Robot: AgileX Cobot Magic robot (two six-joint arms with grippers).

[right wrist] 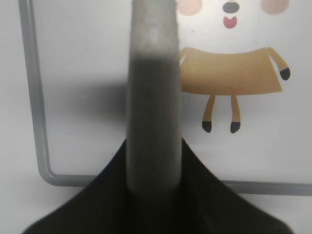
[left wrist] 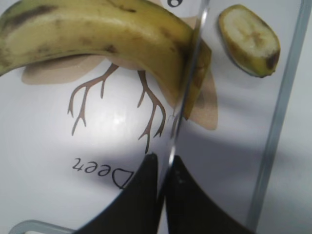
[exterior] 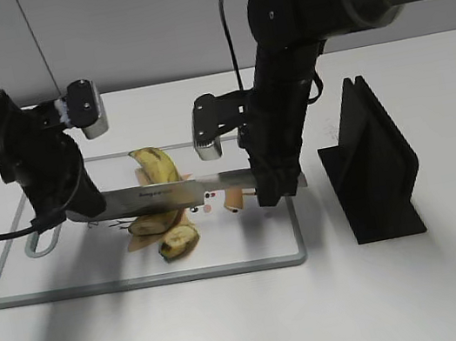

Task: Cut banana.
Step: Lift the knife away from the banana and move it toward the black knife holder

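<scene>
The banana (left wrist: 112,36) lies on the cutting board (exterior: 250,246); the knife (exterior: 170,195) is pinched at both ends by the left gripper (left wrist: 163,163) and right gripper (right wrist: 153,156). The blade should be pressed straight down.

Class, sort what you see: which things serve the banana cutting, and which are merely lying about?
In use: banana, knife, cutting board, left gripper, right gripper.
Lying about: cut banana stub, black knife stand.

Both arms are matte black with silver-grey wrist camera housings; the right arm (exterior: 278,55) carries a metallic silver sleeve and black cables.
</scene>
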